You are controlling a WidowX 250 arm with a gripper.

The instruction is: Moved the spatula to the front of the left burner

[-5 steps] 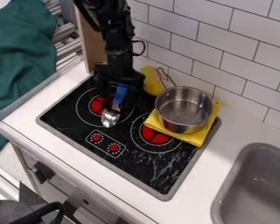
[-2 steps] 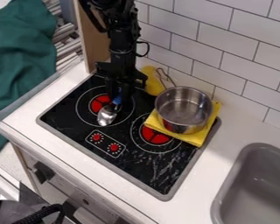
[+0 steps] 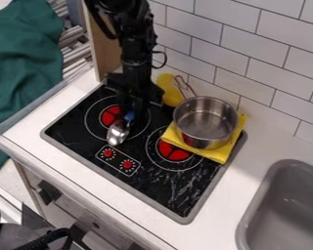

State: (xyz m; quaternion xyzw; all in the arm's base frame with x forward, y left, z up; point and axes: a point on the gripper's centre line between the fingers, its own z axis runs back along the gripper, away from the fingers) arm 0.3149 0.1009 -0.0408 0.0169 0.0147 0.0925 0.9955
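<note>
"In the camera view, which way is the spoon (image 3: 118,132) pointed?"

"Its bowl is aimed at the stove's front, toward the control knobs (image 3: 107,153); its long axis is slanted steeply from lower left to the blue handle (image 3: 129,116) at upper right."

"And where is it seen?"

"Over the front part of the left burner (image 3: 111,115), the bowl's tip near the ring's edge. Whether the glass is touched cannot be told."

"The black pincer (image 3: 133,110)?"

"Closed about the handle, by which the spoon is held."

"The materials?"

"Shiny, oval metal is seen in the bowl; glossy black, streaked glass in the cooktop (image 3: 172,188), set into a smooth white tabletop (image 3: 270,134). A round, steel-coloured pot (image 3: 205,119) is rested on a flat yellow cloth (image 3: 219,155) beside the right burner's red centre."
</note>
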